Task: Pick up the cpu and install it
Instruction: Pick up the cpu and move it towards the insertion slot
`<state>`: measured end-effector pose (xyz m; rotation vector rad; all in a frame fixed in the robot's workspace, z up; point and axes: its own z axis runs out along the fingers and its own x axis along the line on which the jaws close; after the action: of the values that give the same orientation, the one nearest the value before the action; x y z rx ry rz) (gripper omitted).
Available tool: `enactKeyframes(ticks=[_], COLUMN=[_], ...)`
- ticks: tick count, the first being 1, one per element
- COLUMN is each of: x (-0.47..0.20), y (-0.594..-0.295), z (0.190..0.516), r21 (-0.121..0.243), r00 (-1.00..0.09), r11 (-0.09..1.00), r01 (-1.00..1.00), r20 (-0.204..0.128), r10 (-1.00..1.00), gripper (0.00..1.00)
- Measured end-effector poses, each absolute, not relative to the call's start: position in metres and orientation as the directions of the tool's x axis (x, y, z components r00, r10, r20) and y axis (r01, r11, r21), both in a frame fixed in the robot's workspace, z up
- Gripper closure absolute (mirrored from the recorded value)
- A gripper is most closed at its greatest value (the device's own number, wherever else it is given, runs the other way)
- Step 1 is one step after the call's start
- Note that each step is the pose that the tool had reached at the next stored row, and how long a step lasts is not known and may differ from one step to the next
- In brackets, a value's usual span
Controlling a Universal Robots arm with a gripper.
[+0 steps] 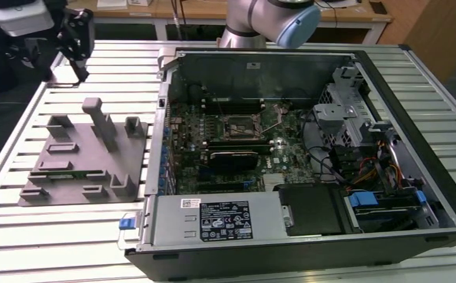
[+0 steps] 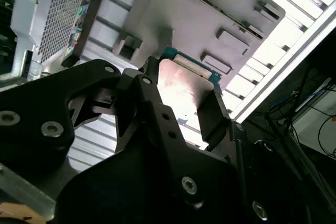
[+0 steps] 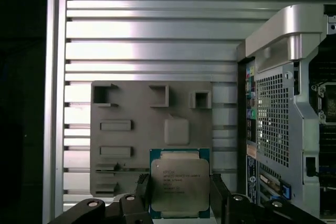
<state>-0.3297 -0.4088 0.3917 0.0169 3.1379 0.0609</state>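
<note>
Fingers (image 3: 143,187) of the gripper (image 3: 179,195) stand narrow, closed on two opposite edges of the cpu (image 3: 179,179), which sits flat between them with its silver lid facing the first wrist view and a thin green rim showing around it. In the second wrist view the same hold appears from the side: the gripper (image 2: 184,100) carries the cpu (image 2: 181,85) as a thin plate, its metal face catching the light, one green corner poking out past the fingertips. The chip is likely very light and quite stiff, so weight is no concern; the smooth lid probably offers little friction. The edges are therefore the sensible place to take it, as here, with the underside left untouched, since contacts there would be easy to damage. So thin a part could also tilt in the grip if squeezed unevenly, and only a narrow strip of edge is available to the pads. Beyond the chip lies the gray fixture plate (image 3: 152,114) with its raised blocks and shallow recesses, and the chip hangs above it, apart from its surface. The plate rests on the slatted aluminium table (image 3: 157,35). In the exterior view the gripper (image 1: 79,65) hovers over the far end of the fixture plate (image 1: 86,171), toward that view's left. Beside it lies the open computer case (image 1: 416,88), and farther in, on the motherboard (image 1: 212,127), the black-framed socket (image 1: 242,125) stands well apart from the chip.
</note>
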Motion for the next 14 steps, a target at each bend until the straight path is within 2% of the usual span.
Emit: enactKeyframes(ticks=[14], x=[-0.266], y=[-0.409], z=[0.392], r21=[0.039], r00=[-1.0], r11=[0.999], r01=[0.011], r20=[0.003], r10=[0.011], gripper=[0.46])
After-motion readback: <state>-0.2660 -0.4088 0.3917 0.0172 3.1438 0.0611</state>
